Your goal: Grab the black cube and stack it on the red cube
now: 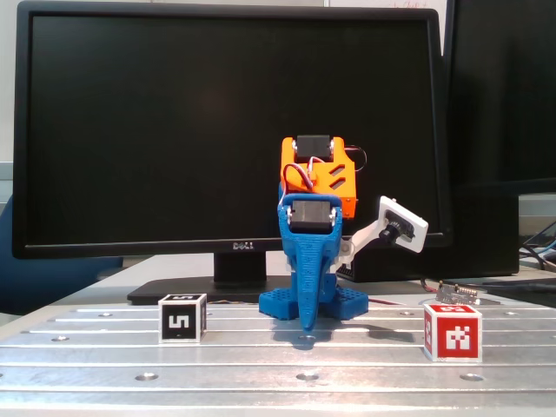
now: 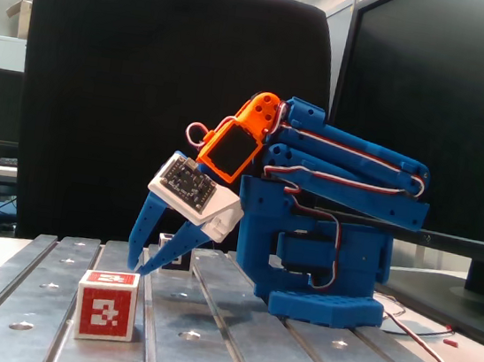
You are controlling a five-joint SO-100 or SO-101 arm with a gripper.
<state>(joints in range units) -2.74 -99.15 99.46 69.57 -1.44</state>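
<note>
Nearest you in a fixed view is the red cube (image 2: 106,304), sitting at the front of the slotted metal tabletop (image 2: 229,349). The jaws (image 2: 139,265) hang tip-down just above the tabletop, shut and holding nothing. The black cube (image 1: 182,317) rests on the tabletop at about 9 o'clock from the jaws in the front-on fixed view, clear of them; the red cube lies at 3 o'clock there. In the side-on fixed view the black cube (image 2: 175,253) seems half hidden behind the fingers. No containers here.
</note>
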